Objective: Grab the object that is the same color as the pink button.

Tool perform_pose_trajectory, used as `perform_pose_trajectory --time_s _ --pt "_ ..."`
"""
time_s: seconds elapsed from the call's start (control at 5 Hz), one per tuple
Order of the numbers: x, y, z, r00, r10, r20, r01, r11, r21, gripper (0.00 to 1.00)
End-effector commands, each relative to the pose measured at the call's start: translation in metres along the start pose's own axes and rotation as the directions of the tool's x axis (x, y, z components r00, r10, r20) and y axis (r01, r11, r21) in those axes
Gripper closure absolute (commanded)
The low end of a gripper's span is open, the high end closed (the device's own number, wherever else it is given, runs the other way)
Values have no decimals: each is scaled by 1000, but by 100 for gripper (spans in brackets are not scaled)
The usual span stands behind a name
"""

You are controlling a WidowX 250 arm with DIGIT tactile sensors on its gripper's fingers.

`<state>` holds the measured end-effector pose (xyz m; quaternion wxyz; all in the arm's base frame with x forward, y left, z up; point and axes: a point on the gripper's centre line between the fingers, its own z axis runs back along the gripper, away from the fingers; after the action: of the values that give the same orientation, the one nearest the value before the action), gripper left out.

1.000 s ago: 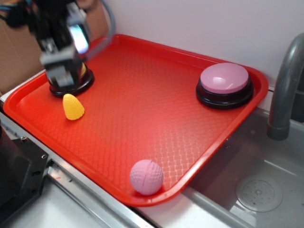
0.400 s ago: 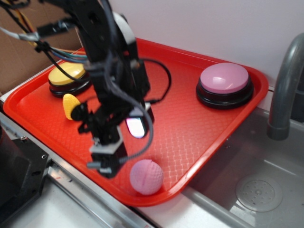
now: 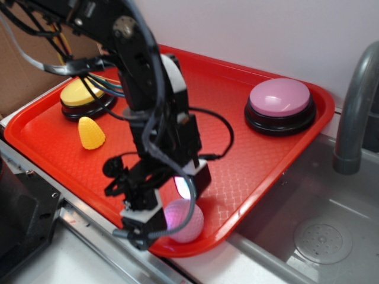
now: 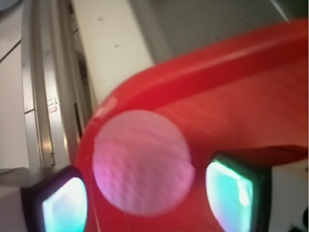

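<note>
The pink ball (image 3: 188,222), pale and dimpled, lies in the near corner of the red tray (image 3: 249,171), close against the raised rim, and it matches the dome colour of the pink button (image 3: 279,97) standing at the far right of the same tray. 1 second ago the gripper (image 3: 163,216) was blurred in motion over the yellow button (image 3: 83,94) at the far left corner; 0.4 seconds ago it hung just left of the ball; now it has come down to the ball itself, so that the arm covers the ball's left side in the exterior view. The ball has not shifted across these views. In the wrist view the pink ball (image 4: 142,162) fills the space between the 2 fingertips (image 4: 63,200), with a visible gap on each side: the jaws are open wide and hold nothing yet. The ball sits nearer the left pad than the right one, so it is not quite centred. Judged from this, the approach phase is complete and the closing step remains. The yellow cone toy (image 3: 91,133) lies well apart, near the yellow button, and is not involved. The main risk is the rim: the outer finger appears to stand at or over the tray edge, and a round ball pressed off-centre may roll away along the rim rather than seat between the pads.
</note>
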<state>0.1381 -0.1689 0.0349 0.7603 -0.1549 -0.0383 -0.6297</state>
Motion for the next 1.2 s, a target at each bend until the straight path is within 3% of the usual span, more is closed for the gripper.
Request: perform_pose_trajectory --time_s 0.0,0.4,0.6,0.8,1.0 --pt "7 -8 5 992 -100 74 98 995 27 100" --pt "10 -4 16 998 -60 26 59 998 31 100" --pt "3 6 51 992 122 25 -124 988 96 100" --pt "-9 21 92 933 358 -41 -345 921 183 100" --pt "-37 39 142 814 580 -34 -552 790 267 100"
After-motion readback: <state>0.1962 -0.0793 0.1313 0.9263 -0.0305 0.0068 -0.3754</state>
